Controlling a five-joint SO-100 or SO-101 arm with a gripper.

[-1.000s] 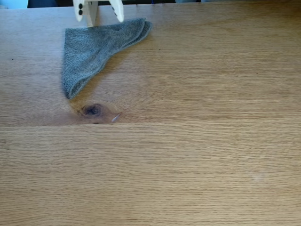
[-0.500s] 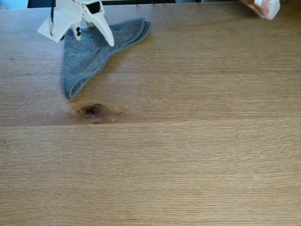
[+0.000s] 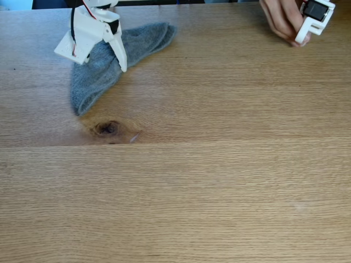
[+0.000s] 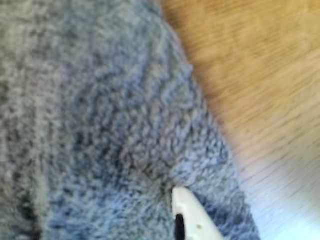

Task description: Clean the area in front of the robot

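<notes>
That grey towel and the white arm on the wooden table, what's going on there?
A small white plastic robot arm has its pincer down on a grey terry cloth lying crumpled at the far left of the light-brown oak tabletop; the wrist view shows one fingertip pressing into the pile. At the far right, a person's hand holds a small white-and-black piece.

Fixed view faces the robot (image 3: 90, 33); wrist view hugs the cloth (image 4: 100, 125).

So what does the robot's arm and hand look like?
The robot's arm is white plastic with a black block on it and thin red and black wires at the top. Its hand has long, pointed white fingers; in the wrist view one rounded white fingertip has a dark slot.
</notes>
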